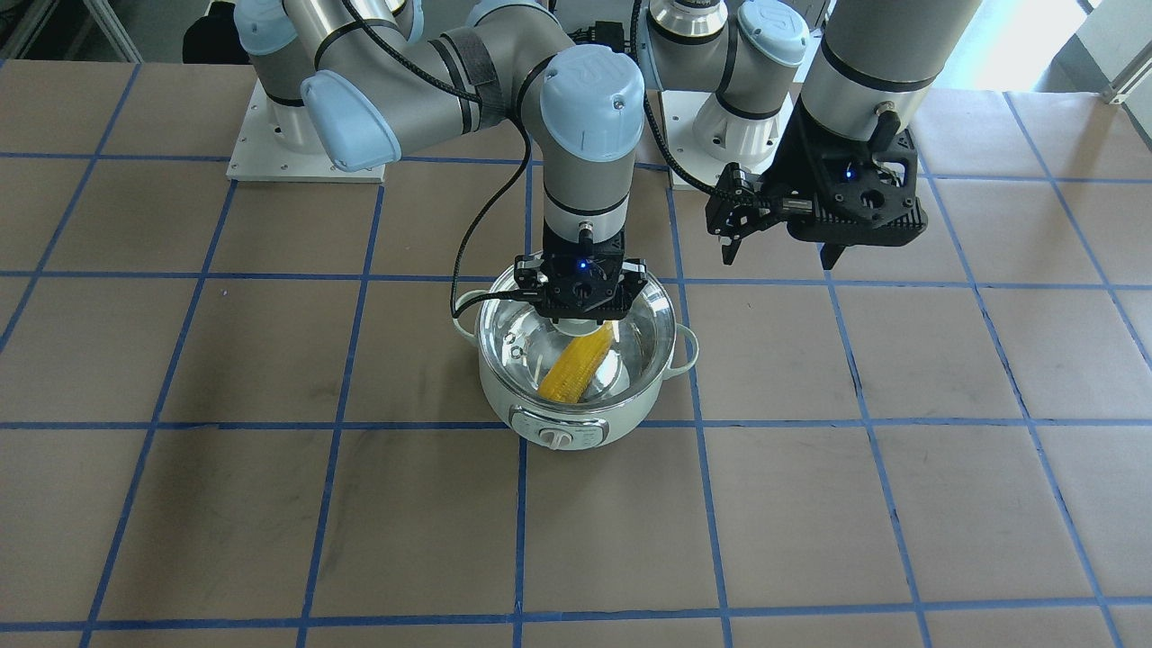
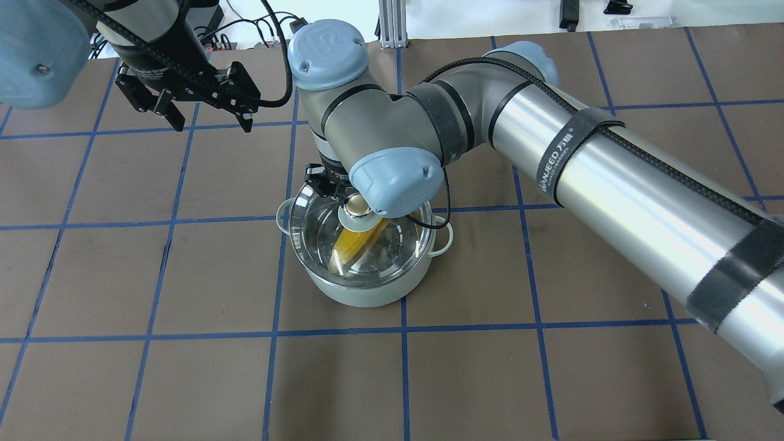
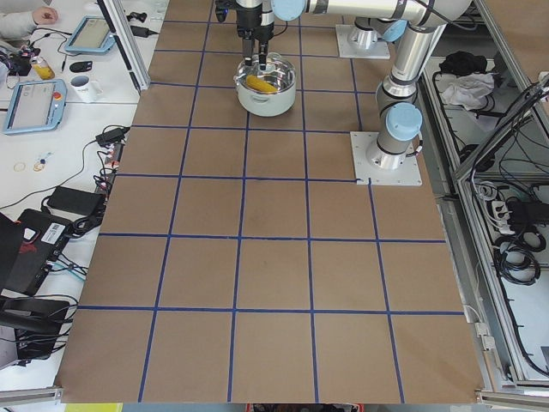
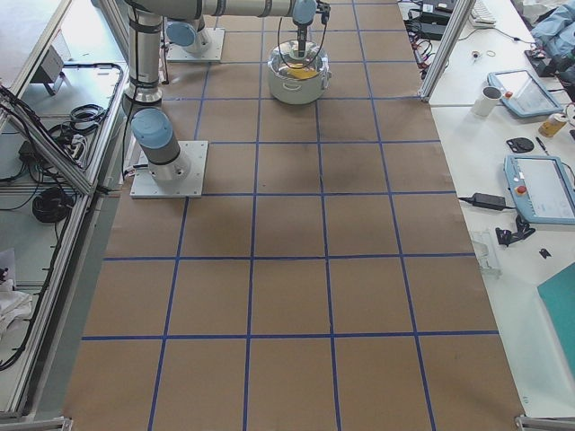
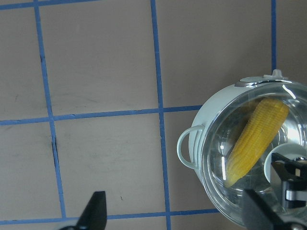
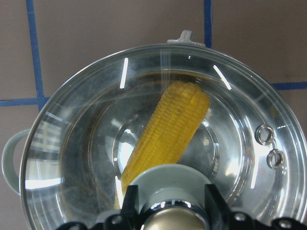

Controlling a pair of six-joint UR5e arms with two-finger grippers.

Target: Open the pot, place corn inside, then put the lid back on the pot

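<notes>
- Front-facing view: the right gripper (image 1: 580,301) is hanging straight down over the pot (image 1: 576,418), with the corn (image 1: 576,369) lying aslant inside; the left gripper (image 1: 779,256) is hovering off to one side, jaws spread wide
- Overhead: the lid (image 2: 398,248) is sitting on the pot, its knob (image 2: 355,208) showing just beside the right wrist
- Left wrist: the spread fingers (image 5: 96,213) are framing the table (image 5: 96,72), and the pot is sitting at the view's right edge
- Right wrist: the jaws are pinching the knob from both sides, and the corn is lying under the glass
</notes>
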